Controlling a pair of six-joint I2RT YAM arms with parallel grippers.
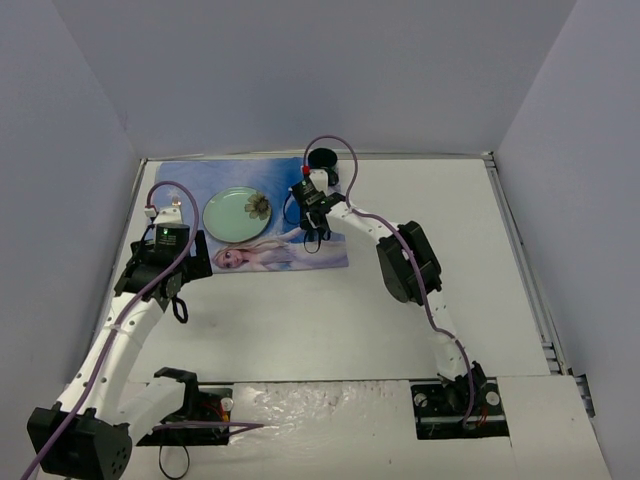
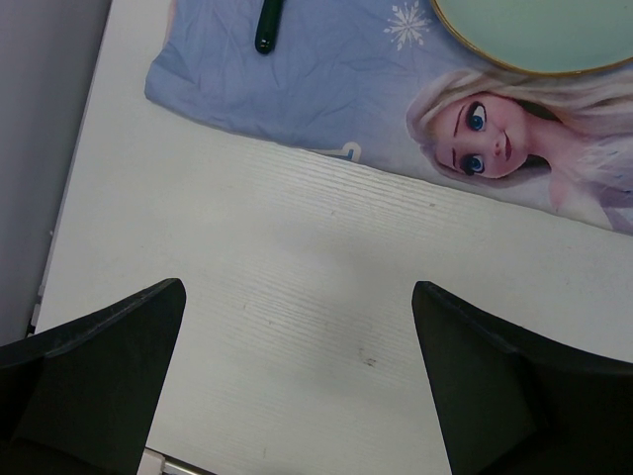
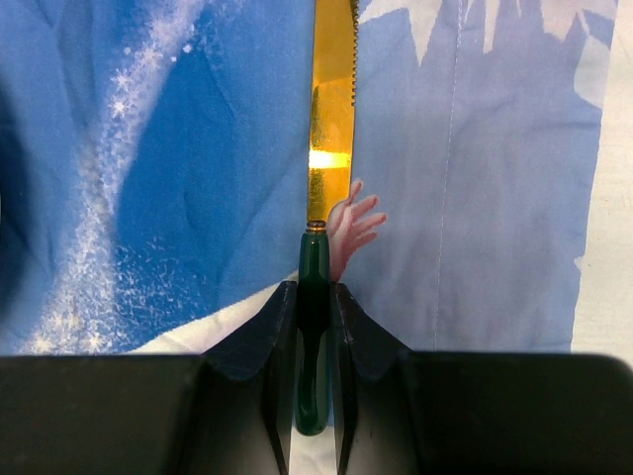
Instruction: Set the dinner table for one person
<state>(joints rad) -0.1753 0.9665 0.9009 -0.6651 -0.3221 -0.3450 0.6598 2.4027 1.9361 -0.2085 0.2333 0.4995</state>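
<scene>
The right pincer [image 3: 312,297] pinches the green handle of a gold-bladed serrated knife [image 3: 331,119]. The blade runs straight out ahead over the blue printed cloth placemat [image 3: 148,148] on the white table [image 1: 350,310], right of the pale green round plate [image 1: 232,213]. The left pincer [image 2: 299,297] hangs spread, farther off.

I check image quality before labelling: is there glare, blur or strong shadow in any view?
Right wrist: a bright glare spot on the gold blade of the knife; the placemat print is sharp. Left wrist: the near fingers look slightly soft, the dinner table is sharp. Top external: even light, only faint shadows.
</scene>
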